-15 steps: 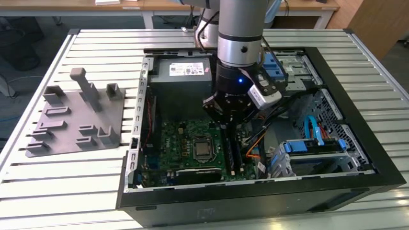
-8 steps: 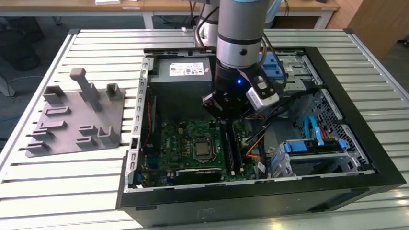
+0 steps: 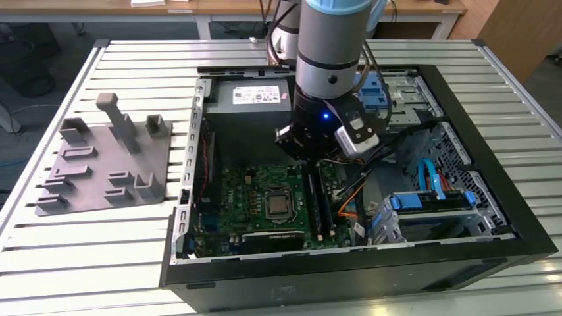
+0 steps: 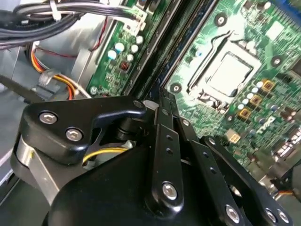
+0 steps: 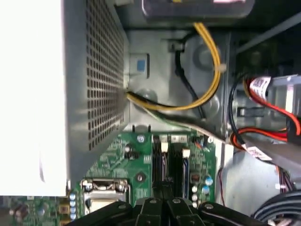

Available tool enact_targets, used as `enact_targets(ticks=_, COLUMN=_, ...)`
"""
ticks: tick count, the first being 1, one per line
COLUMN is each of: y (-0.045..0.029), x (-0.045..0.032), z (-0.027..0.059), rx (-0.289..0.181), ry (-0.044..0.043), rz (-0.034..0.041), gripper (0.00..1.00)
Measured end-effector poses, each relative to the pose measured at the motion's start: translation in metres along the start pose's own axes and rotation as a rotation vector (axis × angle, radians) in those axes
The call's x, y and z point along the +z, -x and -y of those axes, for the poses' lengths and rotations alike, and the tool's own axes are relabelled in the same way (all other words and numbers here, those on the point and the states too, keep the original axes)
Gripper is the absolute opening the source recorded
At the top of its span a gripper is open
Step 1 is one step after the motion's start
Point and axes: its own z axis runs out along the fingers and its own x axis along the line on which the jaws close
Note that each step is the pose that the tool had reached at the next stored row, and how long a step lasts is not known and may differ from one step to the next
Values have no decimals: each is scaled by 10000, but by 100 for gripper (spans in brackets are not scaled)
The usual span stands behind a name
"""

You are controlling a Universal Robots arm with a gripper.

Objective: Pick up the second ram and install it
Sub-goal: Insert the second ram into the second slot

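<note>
I see the black linkage gripper (image 3: 318, 155) low inside the open black computer case (image 3: 457, 263), over the long black memory slots (image 5: 171, 162) of the green motherboard (image 4: 244, 61). Wrist views show fingers (image 4: 164, 136) drawn together; can't tell if they pinch the second ram. Exterior adds the grey pegged holder plate (image 3: 101, 161), apart on the slatted table (image 3: 88, 263).

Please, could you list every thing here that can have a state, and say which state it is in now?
Computer case, open, lying flat on the table.
CPU socket, uncovered, frame latched shut.
Hand, inside the case, low over the memory slots.
Wrist light, lit blue.
Grey holder plate, flat on the table beside the case.
</note>
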Motion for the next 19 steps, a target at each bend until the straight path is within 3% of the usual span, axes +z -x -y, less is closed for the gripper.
enact_targets(ticks=7, y=1, x=22, z=270, rx=1, ry=2, rz=-1, gripper=10)
enact_targets(ticks=9, y=4, x=16, z=301, rx=0, ry=-2, rz=-1, gripper=10)
enact_targets(ticks=19, y=3, x=-382, z=334, rx=0, ry=0, rz=-2, gripper=10)
